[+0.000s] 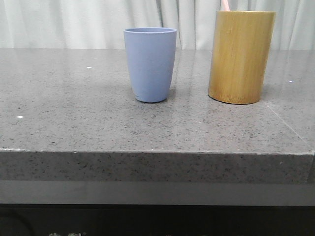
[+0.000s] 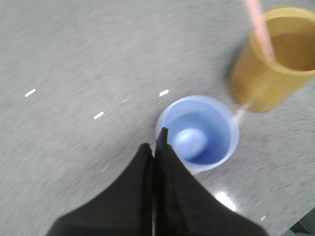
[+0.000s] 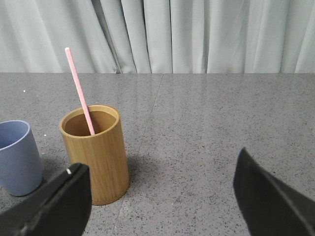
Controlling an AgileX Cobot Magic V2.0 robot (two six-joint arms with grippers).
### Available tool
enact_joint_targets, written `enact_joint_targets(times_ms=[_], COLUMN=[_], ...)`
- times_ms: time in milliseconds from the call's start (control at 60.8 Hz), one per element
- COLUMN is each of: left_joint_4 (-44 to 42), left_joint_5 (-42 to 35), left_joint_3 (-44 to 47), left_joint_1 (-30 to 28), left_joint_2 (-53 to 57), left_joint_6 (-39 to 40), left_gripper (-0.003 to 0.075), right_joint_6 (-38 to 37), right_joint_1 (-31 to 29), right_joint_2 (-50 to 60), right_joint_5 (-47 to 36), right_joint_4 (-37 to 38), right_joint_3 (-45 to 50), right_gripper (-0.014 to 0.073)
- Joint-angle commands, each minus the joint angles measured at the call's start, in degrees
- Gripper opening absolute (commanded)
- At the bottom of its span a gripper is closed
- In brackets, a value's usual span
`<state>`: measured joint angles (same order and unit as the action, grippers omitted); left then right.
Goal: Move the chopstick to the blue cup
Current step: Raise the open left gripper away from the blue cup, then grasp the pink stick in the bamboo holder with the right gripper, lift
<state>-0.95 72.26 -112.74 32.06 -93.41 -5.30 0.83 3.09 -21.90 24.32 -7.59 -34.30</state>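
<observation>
The blue cup (image 1: 150, 64) stands upright on the grey stone table, left of a taller yellow-brown bamboo holder (image 1: 240, 56). One pale pink chopstick (image 1: 225, 5) leans in the holder; only its upper end shows. In the left wrist view the cup (image 2: 199, 132) is empty, seen from above, with the holder (image 2: 275, 59) and chopstick (image 2: 259, 27) beyond. My left gripper (image 2: 153, 142) is shut and empty above the cup's rim. My right gripper (image 3: 160, 169) is open wide and empty, with the holder (image 3: 96, 155), chopstick (image 3: 78, 91) and cup (image 3: 17, 157) off to one side. Neither gripper shows in the front view.
The grey speckled table (image 1: 74, 123) has its front edge close to the camera. Pale curtains (image 1: 74, 22) hang behind the table. A few small white specks (image 2: 97, 115) lie on the surface near the cup.
</observation>
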Motion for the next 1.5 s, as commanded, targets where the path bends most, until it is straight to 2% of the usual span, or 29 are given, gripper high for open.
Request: enact_joint_targets(times_ms=[0, 247, 329, 428, 576, 674, 822, 1036, 1250, 1480], left_joint_4=[-0.96, -0.92, -0.09, 0.49, 0.49, 0.49, 0.95, 1.42, 1.87, 1.87], left_joint_5=[0.35, -6.81, -11.66, -21.34, -33.22, -38.38, -42.27, -45.47, -48.3, -48.23], left_joint_3=[4.19, 23.73, 31.18, 40.9, 54.75, 63.92, 75.55, 87.14, 90.76, 90.76], left_joint_1=[-4.5, -21.75, -26.05, -28.92, -29.06, -29.06, -29.06, -29.06, -29.06, -29.06], left_joint_2=[7.55, 23.92, 30.05, 38.23, 49.54, 57.67, 68.36, 83.37, 92.1, 92.51], left_joint_6=[1.75, 2.36, 2.5, 3.31, 3.31, 3.31, 3.31, 3.31, 3.31, 3.31], left_gripper=[-0.0019, -0.0019, -0.0019, -0.0019, -0.0019, -0.0019, -0.0019, -0.0019, -0.0019, -0.0019], right_joint_6=[0.4, 0.4, 0.4, 0.4, 0.4, 0.4, 0.4, 0.4, 0.45, 0.45], right_joint_1=[-0.34, -0.34, -0.34, -0.34, -0.34, -0.34, -0.34, -0.3, 2.75, 9.57], right_joint_2=[-0.78, -0.78, -0.78, -0.78, -0.78, -0.95, -3.24, -9.28, -17.82, -33.33], right_joint_5=[-4.42, -4.42, -4.47, -4.47, -4.47, -4.55, -5.83, -9.44, -13.13, -13.08], right_joint_4=[-0.26, -0.26, -0.27, -0.27, -0.27, -0.27, -0.27, -0.27, 1.01, 3.58], right_joint_3=[-1.94, -1.94, -1.94, -1.94, -1.94, -1.94, -2.07, -2.07, -6.16, -19.8], right_gripper=[0.0604, 0.0604, 0.0604, 0.0604, 0.0604, 0.0604, 0.0604, 0.0604, 0.0604, 0.0604])
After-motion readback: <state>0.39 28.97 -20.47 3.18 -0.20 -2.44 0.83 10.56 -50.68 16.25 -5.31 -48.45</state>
